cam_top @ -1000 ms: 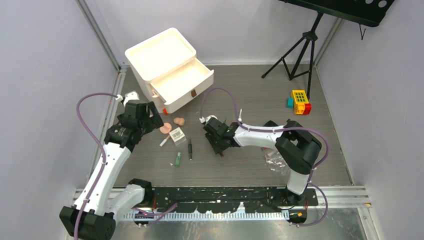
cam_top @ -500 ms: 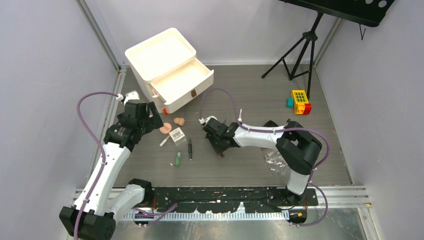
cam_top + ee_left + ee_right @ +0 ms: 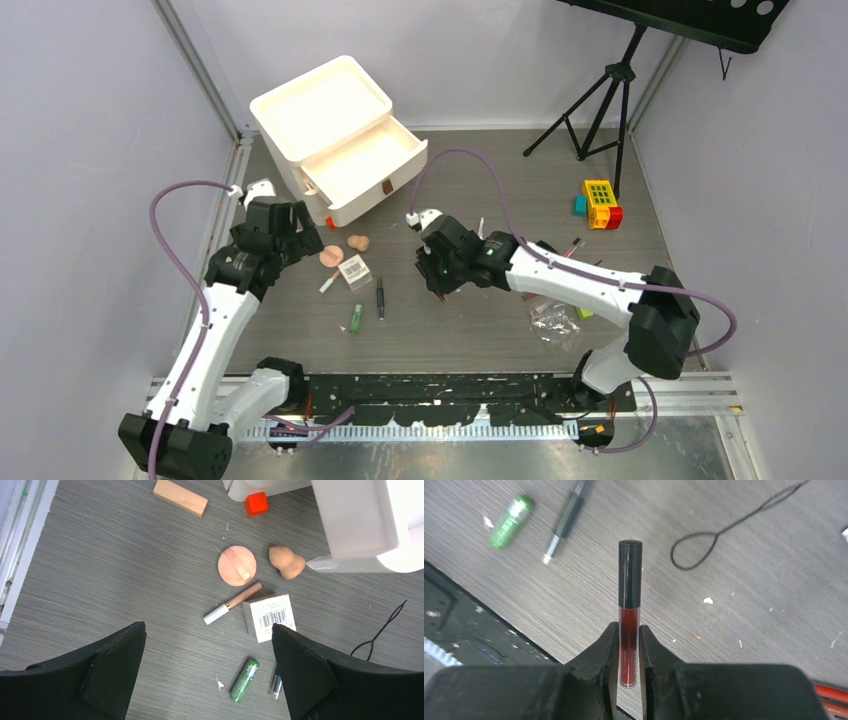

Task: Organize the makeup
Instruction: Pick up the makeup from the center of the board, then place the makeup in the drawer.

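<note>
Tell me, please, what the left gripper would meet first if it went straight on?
Probably the white-capped tube on the table, centred ahead of the open left gripper; depth is unclear.

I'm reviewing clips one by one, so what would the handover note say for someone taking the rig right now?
Right hand shut on red lip gloss, held over the table.
Left hand open above the loose items: pink puff, peach sponge, white-tipped tube, barcoded box, green tube, black pencil.
Organizer drawer open; nothing visible inside.
Done: gloss in hand.
Left: stow it and everything else.
</note>
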You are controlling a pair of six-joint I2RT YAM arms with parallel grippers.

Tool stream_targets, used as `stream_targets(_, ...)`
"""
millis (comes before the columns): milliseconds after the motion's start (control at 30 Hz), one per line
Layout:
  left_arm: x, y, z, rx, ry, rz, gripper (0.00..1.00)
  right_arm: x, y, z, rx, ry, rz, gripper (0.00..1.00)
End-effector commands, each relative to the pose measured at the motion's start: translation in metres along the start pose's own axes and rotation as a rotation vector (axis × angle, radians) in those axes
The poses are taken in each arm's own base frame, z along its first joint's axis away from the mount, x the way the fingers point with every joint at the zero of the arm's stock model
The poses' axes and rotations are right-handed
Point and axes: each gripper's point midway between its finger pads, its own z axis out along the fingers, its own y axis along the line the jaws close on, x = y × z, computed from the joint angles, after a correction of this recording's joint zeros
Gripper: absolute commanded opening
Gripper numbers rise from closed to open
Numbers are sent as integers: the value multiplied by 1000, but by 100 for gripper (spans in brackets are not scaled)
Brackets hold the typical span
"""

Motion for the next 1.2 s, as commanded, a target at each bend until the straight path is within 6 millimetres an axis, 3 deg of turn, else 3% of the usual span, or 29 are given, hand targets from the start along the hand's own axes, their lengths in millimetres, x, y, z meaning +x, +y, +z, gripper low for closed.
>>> stream_targets(0, -26, 2, -16, -5, -69, 1, 100, -74, 19, -56, -39, -202, 13, 3)
stream_targets(67, -30, 3, -20, -6, -72, 12, 100, -109, 22, -75, -26, -277, 1, 2)
stream_targets(267, -35, 5, -28, 0, -74, 80, 100, -193, 23, -102, 61, -427, -68, 0)
stream_targets(567, -32, 20, -28, -54, -96, 141, 100, -293, 1, -80, 230, -577, -67, 0)
stream_targets(700, -30, 26, -25, -79, -108, 141, 100, -320, -4, -71, 280, -632, -18, 0)
stream_targets(900, -32, 28, -24, -91, -123, 133, 100, -347, -11, -66, 284, -755, 242, 0)
stream_targets(1167, -32, 30, -24, -93, -130, 129, 100, -354, -13, -45, 166, -870, 654, 0)
